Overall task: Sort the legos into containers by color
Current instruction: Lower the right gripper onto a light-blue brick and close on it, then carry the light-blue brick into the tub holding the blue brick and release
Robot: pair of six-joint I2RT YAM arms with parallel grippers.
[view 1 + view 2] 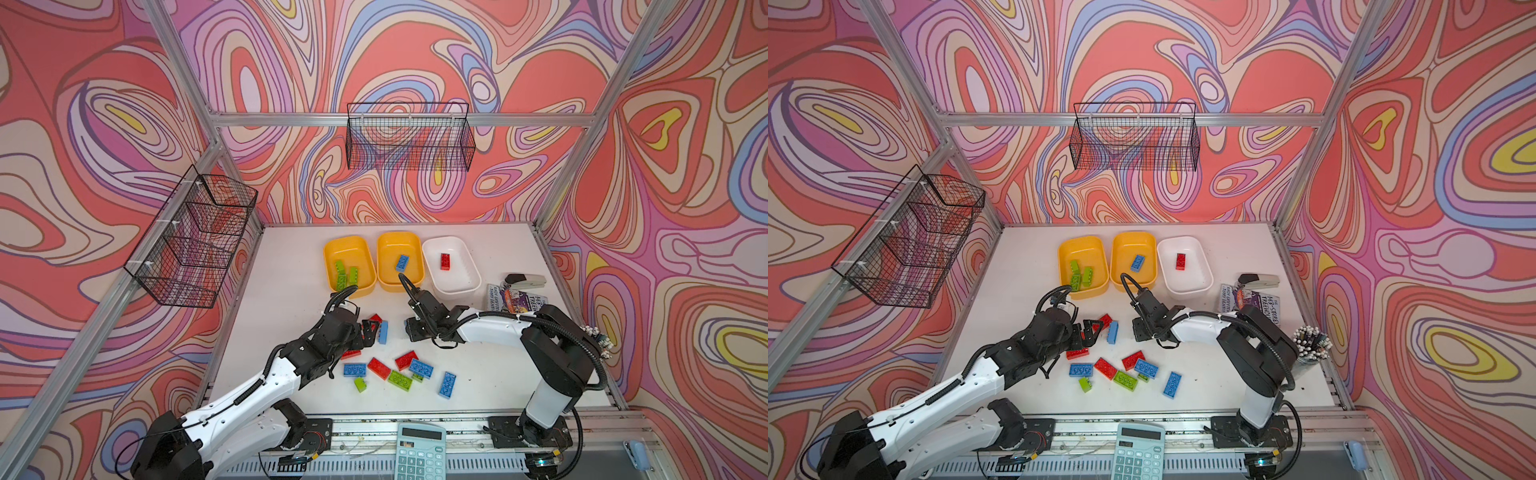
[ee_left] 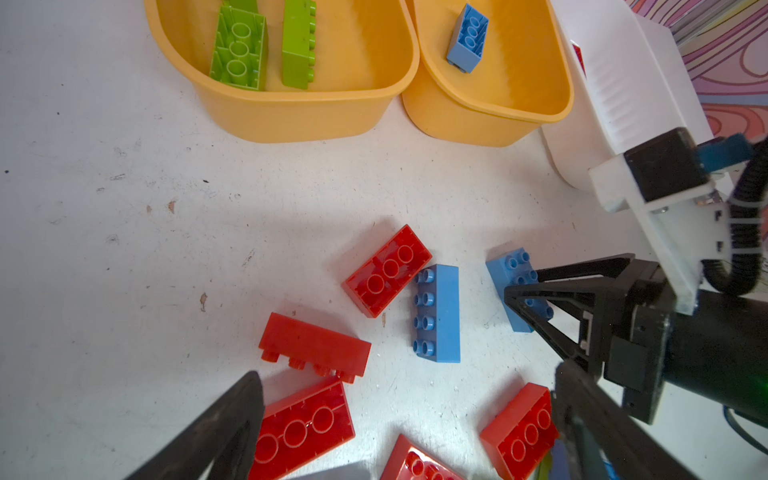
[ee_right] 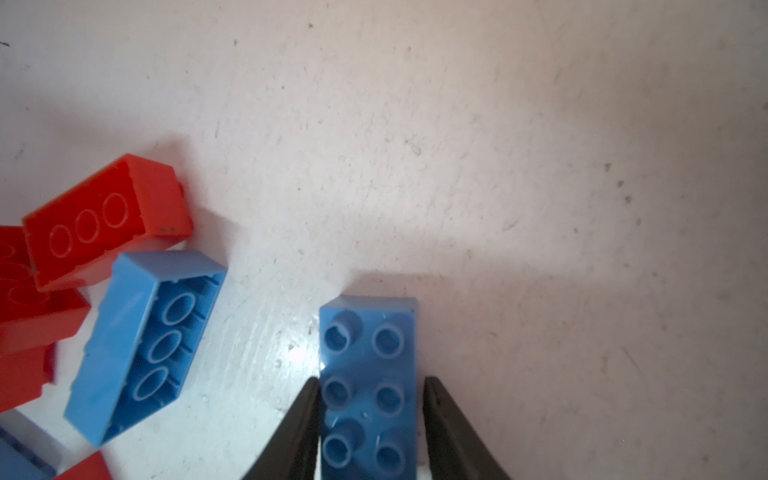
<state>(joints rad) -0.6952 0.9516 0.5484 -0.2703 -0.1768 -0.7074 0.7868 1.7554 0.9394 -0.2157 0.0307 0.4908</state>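
- Blue plastic first: a studded blue brick (image 3: 368,353) lies flat, studs up, on the tabletop (image 3: 540,166), in front of the row of tubs.
- The right claw (image 3: 371,379) is down over it and narrow, with one black finger along each long side. One finger (image 3: 305,415) touches the brick and the other sits just beside it. I cannot tell whether the brick is truly pinched.
- Near that brick but apart from it, a second blue brick (image 3: 145,345) lies on its long side with its hollow underside showing. It is just beside an upturned red brick (image 3: 104,216).
- The left claw (image 2: 406,370) stands wide above a cluster of red bricks (image 2: 313,345).
- Closer to the arm bases, a scatter of loose bricks (image 1: 400,380) in red, blue and lime green lies on the tabletop.
- Behind the claws, the left yellow tub (image 1: 332,253) holds green bricks (image 1: 345,272).
- The middle yellow tub (image 1: 384,245) holds one blue piece (image 1: 402,262), and the white tub (image 1: 432,249) holds one red piece (image 1: 445,261).
- In both top views the right arm's cable loop crosses the front edge of the middle yellow tub.
- To the right of the white tub lie a stapler (image 1: 525,280) and a book (image 1: 517,299), the book partly hidden by the right arm.
- A calculator (image 1: 419,453) rests at the front rail.
- The tabletop is white and scuffed.
- The walls carry swirls of pink, red and purple, and two black wire baskets (image 1: 409,137) hang from the aluminium frame.
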